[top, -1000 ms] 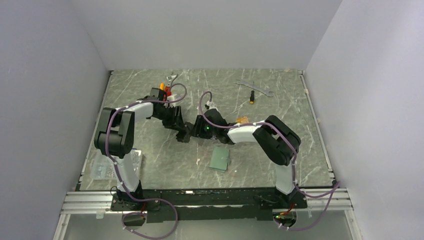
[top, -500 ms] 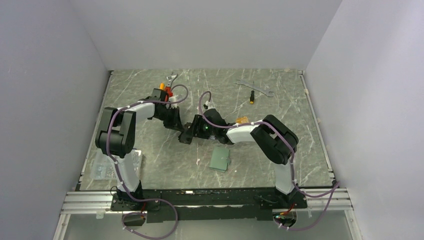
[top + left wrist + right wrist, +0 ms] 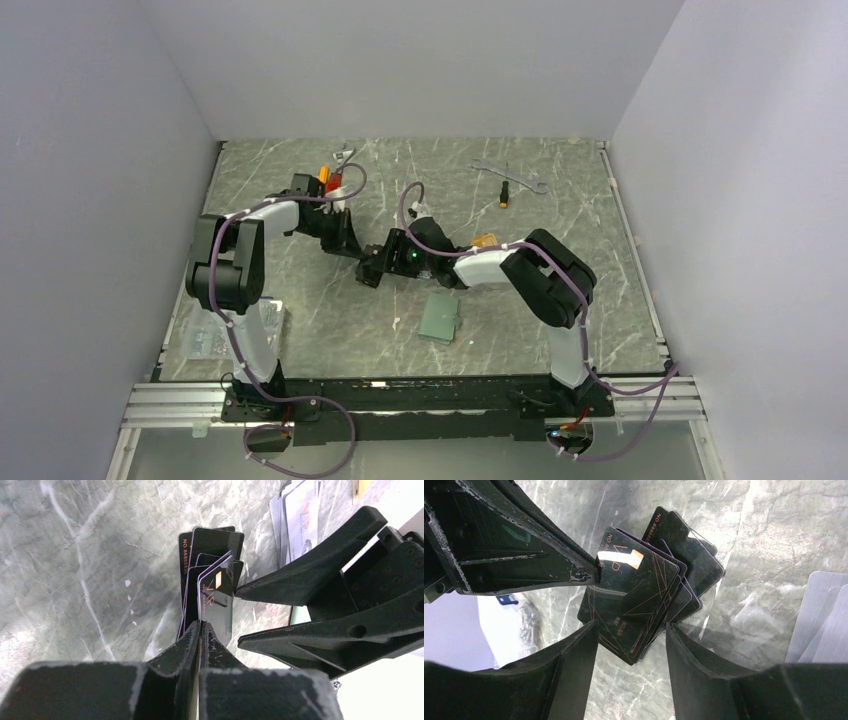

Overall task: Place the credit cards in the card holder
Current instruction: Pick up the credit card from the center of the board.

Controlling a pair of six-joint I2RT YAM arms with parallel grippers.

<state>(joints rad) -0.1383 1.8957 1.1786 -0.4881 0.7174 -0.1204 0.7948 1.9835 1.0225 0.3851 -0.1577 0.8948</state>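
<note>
A fanned stack of black credit cards [image 3: 659,595] lies on the marble table. My left gripper [image 3: 200,625] is shut on the edge of the top black card [image 3: 216,587], which has an orange chip, and tilts it up. In the right wrist view the left fingers [image 3: 549,565] pinch that card's edge. My right gripper [image 3: 630,626] is open, its fingers on either side of the stack's near end. From above, both grippers [image 3: 363,264] meet over the cards and partly hide them. The sage-green card holder [image 3: 440,317] lies apart, nearer the arm bases.
Silver-grey cards [image 3: 824,615] lie beside the black stack, and an orange card [image 3: 485,240] shows by the right arm. Wrenches [image 3: 508,172] and a screwdriver [image 3: 505,195] lie at the back. A bag of screws [image 3: 200,340] sits at the front left.
My left gripper has shut on the top black card. My right gripper has opened a little wider. The left arm's wrist rose slightly.
</note>
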